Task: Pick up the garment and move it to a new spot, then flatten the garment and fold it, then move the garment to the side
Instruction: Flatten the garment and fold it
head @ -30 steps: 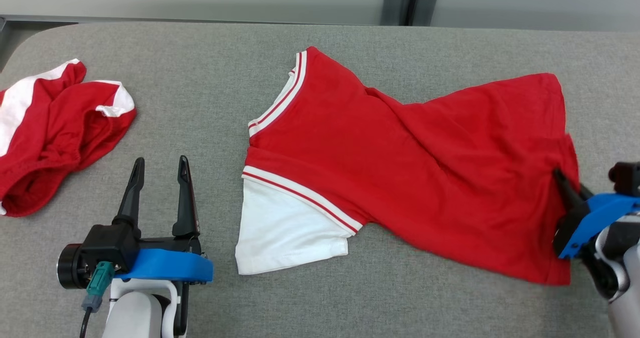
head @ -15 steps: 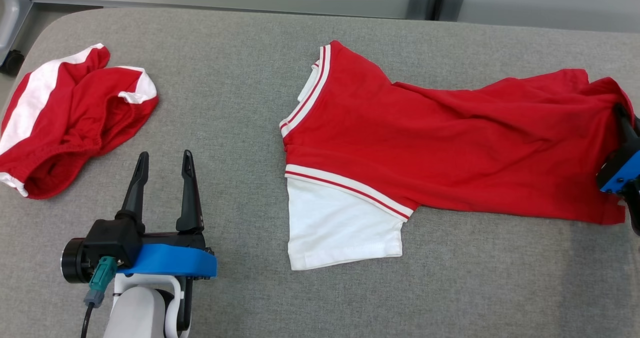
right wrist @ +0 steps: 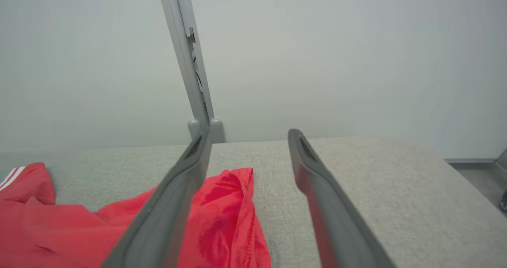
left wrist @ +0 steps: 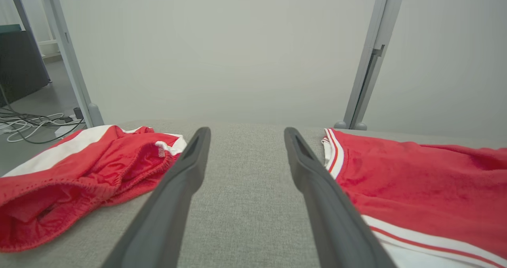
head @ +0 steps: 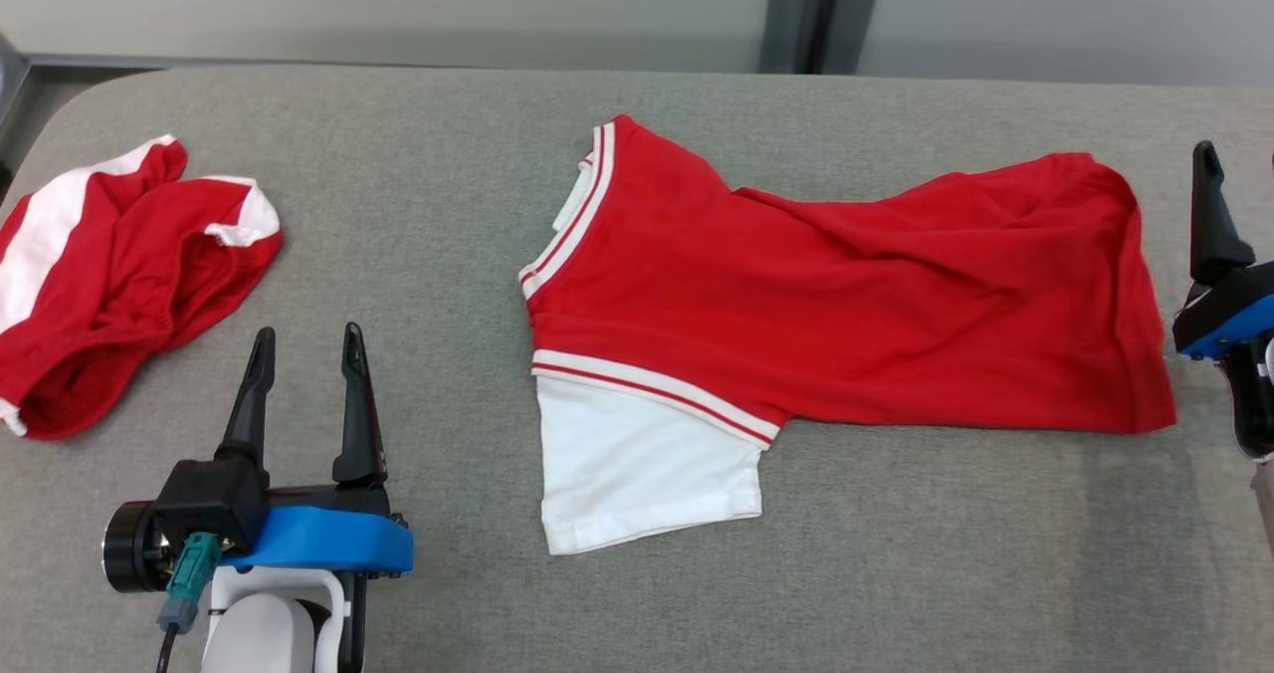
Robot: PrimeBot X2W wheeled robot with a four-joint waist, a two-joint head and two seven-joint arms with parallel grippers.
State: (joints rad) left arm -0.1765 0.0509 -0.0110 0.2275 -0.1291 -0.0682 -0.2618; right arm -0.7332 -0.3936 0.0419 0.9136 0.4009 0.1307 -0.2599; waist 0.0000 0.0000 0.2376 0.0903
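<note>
The garment, a red T-shirt (head: 846, 315) with a white sleeve (head: 637, 464) and a striped white collar, lies spread across the middle of the grey table (head: 438, 255). Its body is creased and its hem points right. My right gripper (right wrist: 249, 135) is open and holds nothing. It hovers just past the hem corner (right wrist: 229, 212), and one of its fingers (head: 1209, 215) shows at the right edge of the head view. My left gripper (head: 307, 335) stands open and empty at the lower left. It sits between the shirt (left wrist: 416, 180) and a second heap of cloth.
A second red and white garment (head: 109, 275) lies bunched at the table's left edge, also seen in the left wrist view (left wrist: 79, 173). A grey post (head: 818, 16) stands behind the table's far edge. Bare table surface (head: 896, 573) runs along the front.
My right gripper has opened, let go of the shirt's hem and drawn off to the right. The hem has settled flat on the table. The head camera has shifted.
</note>
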